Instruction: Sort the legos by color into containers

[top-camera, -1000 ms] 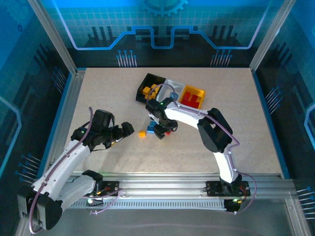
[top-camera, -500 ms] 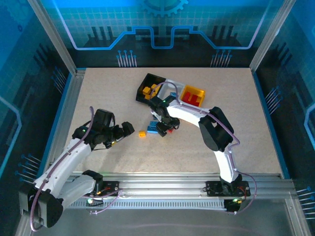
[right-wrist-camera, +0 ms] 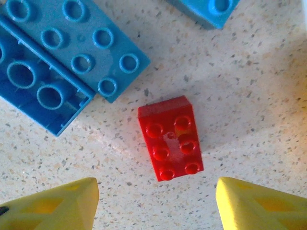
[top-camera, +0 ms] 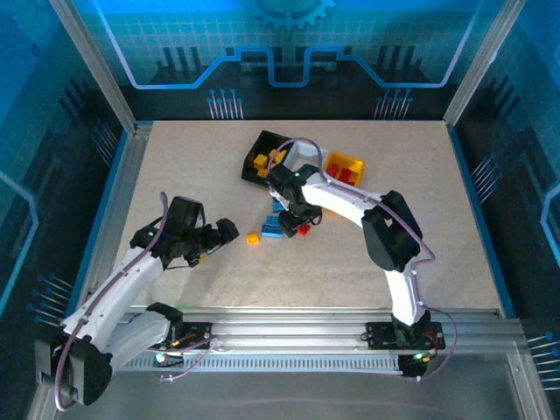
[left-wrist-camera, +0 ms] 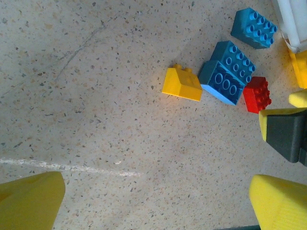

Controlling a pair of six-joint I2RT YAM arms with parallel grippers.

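Red lego [right-wrist-camera: 170,139] beneath spread right fingers [right-wrist-camera: 249,206], now shifted rearward, apparently ungrasped; left fingers [left-wrist-camera: 29,201] spread.

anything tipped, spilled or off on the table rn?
Nothing spilled or damaged. One blue brick lies tipped with its hollow underside showing, resting against a second blue brick that sits studs-up, just left of the red brick.
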